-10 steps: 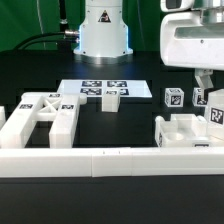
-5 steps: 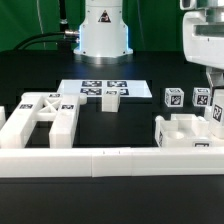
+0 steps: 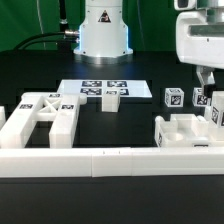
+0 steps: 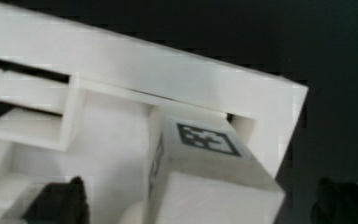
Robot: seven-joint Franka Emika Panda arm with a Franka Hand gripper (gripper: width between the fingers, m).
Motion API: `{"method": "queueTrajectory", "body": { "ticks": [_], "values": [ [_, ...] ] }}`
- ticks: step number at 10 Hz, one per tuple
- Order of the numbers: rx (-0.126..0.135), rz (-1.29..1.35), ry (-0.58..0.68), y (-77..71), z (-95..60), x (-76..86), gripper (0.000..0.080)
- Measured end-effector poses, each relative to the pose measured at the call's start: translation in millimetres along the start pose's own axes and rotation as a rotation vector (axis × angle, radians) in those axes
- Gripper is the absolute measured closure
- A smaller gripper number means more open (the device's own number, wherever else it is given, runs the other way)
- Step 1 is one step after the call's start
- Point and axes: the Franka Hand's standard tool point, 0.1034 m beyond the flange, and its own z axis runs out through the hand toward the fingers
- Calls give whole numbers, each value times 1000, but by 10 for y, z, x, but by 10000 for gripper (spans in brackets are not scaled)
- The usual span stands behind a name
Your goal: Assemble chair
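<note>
Release registered: gripper (image 4: 208, 196) jaws are now seen spread wide around the tagged chair part (image 4: 158, 90); nothing is gripped; part is judged placed; retreat is expected next.

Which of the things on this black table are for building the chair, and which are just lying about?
For the chair: glossy white cross-braced plastic frame; small white square tagged plastic legs; glossy white blocky panel parts at the exterior view's right.
Lying about: thin flat white marker board; long low white rail.
</note>
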Motion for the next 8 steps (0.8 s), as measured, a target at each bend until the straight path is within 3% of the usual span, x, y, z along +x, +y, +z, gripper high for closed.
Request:
{"method": "queueTrajectory", "body": {
  "ticks": [8],
  "values": [
    [7, -650, 9, -14, 9, -9, 151]
  ]
}}
